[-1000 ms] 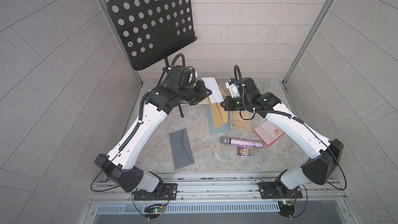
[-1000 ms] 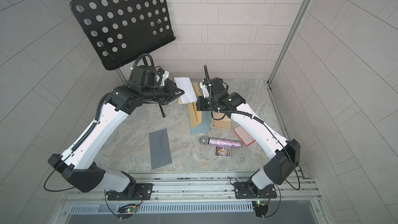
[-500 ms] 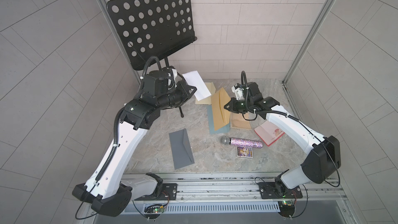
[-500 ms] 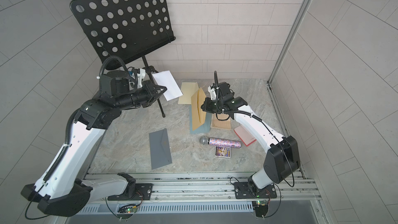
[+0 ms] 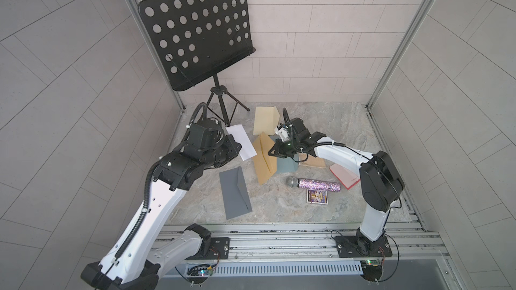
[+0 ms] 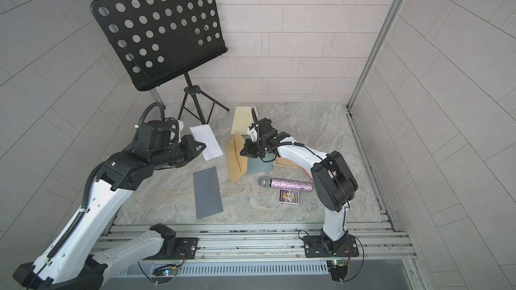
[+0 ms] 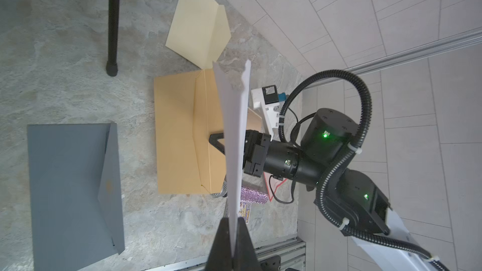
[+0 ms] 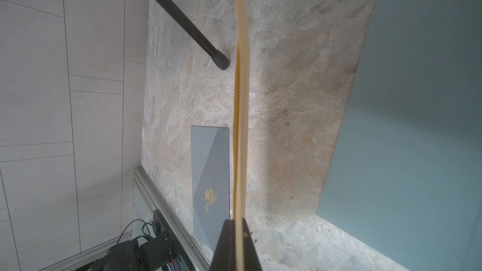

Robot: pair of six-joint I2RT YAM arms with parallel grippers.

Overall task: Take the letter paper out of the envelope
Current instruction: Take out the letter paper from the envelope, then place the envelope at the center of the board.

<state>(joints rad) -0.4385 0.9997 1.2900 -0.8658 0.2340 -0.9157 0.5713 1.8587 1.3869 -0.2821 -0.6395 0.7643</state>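
Left hand (image 7: 233,226): closed tight on the near edge of the letter (image 7: 234,139), seen also in a top view (image 5: 237,146). Letter: plain white sheet, folded, no writing visible; edge-on in the left wrist view, its two layers parting toward the far end, far corner bent and uneven; in both top views (image 5: 241,142) (image 6: 208,140) a slanted white rectangle held in the air, fully out of the tan envelope (image 5: 264,160) and just beside it on the left arm's side. Right hand (image 8: 234,226): closed on one long edge of the tan envelope (image 8: 241,100), seen also in a top view (image 5: 272,152). Tan envelope overlaps a teal envelope (image 5: 286,165) lying on the desk (image 5: 279,205). Also on the desk: grey envelope (image 5: 234,191), cream envelope (image 5: 265,119), glitter microphone (image 5: 312,184), small card (image 5: 317,196), music stand (image 5: 195,32).
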